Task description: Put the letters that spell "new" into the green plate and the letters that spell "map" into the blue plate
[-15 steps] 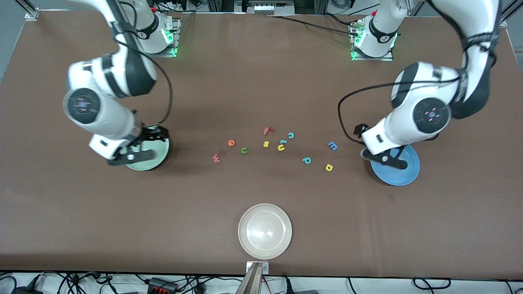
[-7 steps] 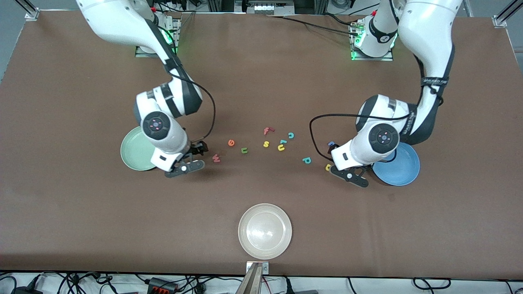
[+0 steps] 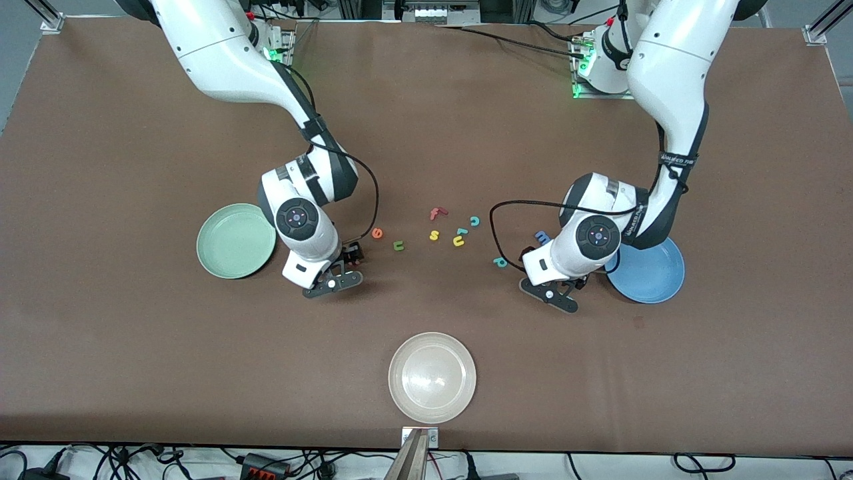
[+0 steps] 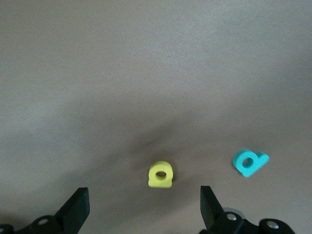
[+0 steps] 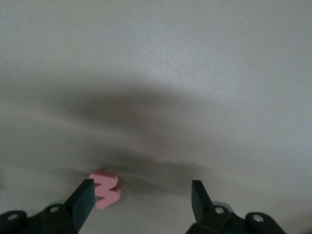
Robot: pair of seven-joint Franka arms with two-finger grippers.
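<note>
Both grippers low over foam letters, jaws spread, nothing gripped.

The pink w [image 5: 106, 189] lies on the brown table [image 3: 426, 120] just inside one fingertip of the right gripper [image 5: 139, 200], whose jaws stand apart around it without pinching it. The yellow a [image 4: 161, 174] lies midway between the spread jaws of the left gripper [image 4: 145, 207], clear of both fingers; the teal p [image 4: 249, 162] lies just beside, outside the jaws. In the front view the right gripper [image 3: 341, 267] sits between the green plate [image 3: 236, 241] and the orange e [image 3: 377, 233], with the green n [image 3: 398, 246] beside the e. The left gripper [image 3: 558, 288] is beside the blue plate [image 3: 650, 273]; the blue m [image 3: 543, 237] lies near its wrist. Both plates hold no letters.
</note>
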